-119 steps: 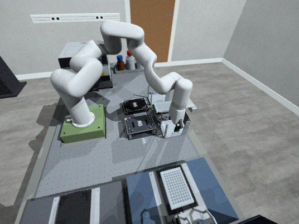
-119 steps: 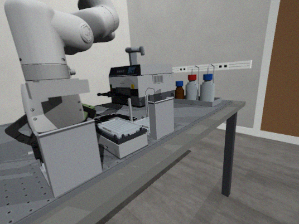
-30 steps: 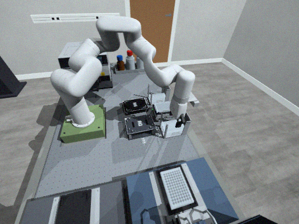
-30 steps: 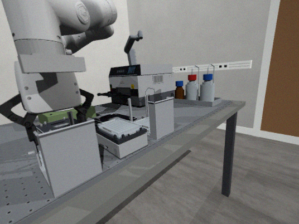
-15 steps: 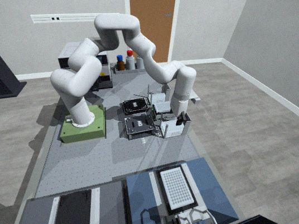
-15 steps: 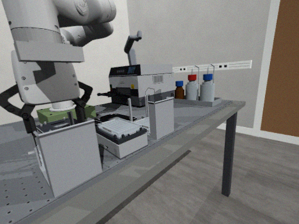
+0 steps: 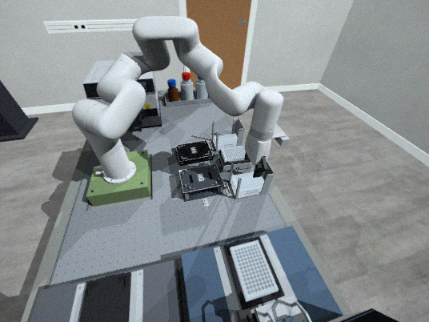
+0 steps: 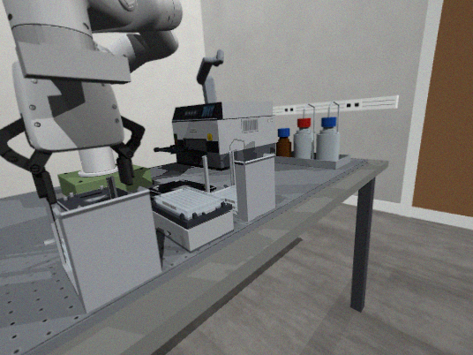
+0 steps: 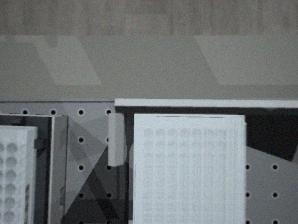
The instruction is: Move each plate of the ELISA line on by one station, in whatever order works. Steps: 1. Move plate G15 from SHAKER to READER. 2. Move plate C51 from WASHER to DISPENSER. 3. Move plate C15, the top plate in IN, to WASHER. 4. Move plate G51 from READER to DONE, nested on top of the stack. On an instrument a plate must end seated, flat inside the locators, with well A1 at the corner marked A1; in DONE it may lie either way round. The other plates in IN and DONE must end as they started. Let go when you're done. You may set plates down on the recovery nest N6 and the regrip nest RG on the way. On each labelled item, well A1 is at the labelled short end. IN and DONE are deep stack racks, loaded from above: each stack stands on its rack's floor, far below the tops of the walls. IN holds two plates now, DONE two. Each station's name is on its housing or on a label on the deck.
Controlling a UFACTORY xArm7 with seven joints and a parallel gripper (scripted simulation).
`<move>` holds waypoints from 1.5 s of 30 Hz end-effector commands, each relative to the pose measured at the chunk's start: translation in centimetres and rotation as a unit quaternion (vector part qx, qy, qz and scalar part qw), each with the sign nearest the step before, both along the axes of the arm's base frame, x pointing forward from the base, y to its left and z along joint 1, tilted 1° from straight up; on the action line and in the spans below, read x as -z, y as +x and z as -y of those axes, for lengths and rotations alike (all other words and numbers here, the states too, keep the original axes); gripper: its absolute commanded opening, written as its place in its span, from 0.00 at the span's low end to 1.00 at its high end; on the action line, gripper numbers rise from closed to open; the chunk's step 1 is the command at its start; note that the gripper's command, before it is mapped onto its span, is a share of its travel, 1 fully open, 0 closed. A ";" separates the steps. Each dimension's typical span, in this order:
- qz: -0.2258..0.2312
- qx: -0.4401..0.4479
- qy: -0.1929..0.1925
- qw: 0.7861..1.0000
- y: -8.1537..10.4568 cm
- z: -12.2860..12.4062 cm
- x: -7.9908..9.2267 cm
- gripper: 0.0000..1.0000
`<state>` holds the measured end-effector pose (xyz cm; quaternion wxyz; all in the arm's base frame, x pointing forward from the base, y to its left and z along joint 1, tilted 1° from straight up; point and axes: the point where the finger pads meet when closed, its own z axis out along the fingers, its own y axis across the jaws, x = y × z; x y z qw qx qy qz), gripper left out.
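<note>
Gripper spread wide, empty, above near rack; white plate visible deep inside. Another plate seated on the box just right. Probably mid-task; remaining moves hard to judge.

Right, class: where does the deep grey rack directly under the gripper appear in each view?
Top: the rack stands right of centre, by the deck's right edge.
Exterior: the rack is the tall grey box at lower left.
Wrist: the rack shows only its wall top, a pale bar across the middle.
Shared landmark: the neighbouring well plate on a low instrument.
</note>
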<state>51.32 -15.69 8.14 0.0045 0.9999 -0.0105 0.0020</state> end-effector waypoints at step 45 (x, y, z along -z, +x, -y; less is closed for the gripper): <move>0.002 0.000 -0.001 1.000 0.1 0.0 -5.8 1.00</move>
